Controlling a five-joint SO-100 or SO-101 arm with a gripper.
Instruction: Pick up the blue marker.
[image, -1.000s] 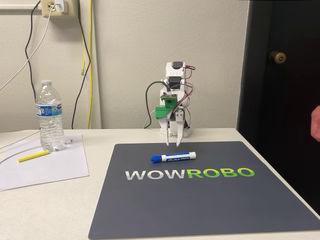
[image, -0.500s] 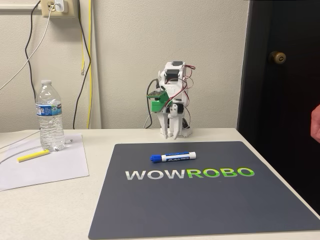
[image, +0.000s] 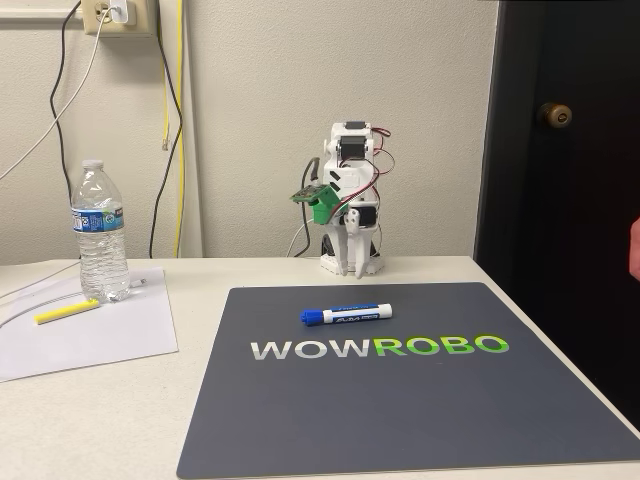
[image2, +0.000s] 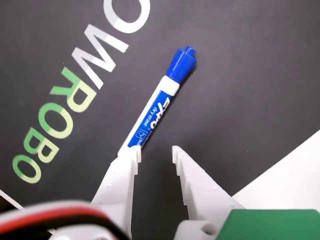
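Since the earlier frames the arm has drawn back only slightly toward its base at the far side of the bench (image: 120, 420), and the hand (image: 352, 266) still sits tucked close in front of the white base, pointing down. The blue marker (image: 346, 315) has not moved.

In the fixed view the marker lies flat on the far part of the dark WOWROBO mat (image: 400, 400), just beyond the printed lettering, with its dark blue cap to the left and the white barrel to the right. It is apart from the hand, nearer the camera than the arm.

In the wrist view the hand (image2: 155, 152) is open, its two white fingers (image2: 122, 172) spread with a bare strip of mat between them. The blue marker (image2: 157, 110) lies just beyond the fingertips, slanting up to the right, cap at the far end; its barrel end shows right beside the left fingertip.

On the left of the bench in the fixed view a water bottle (image: 99, 232) stands on a sheet of paper (image: 90, 335), with a thin yellow stick (image: 67, 311) lying just near it.
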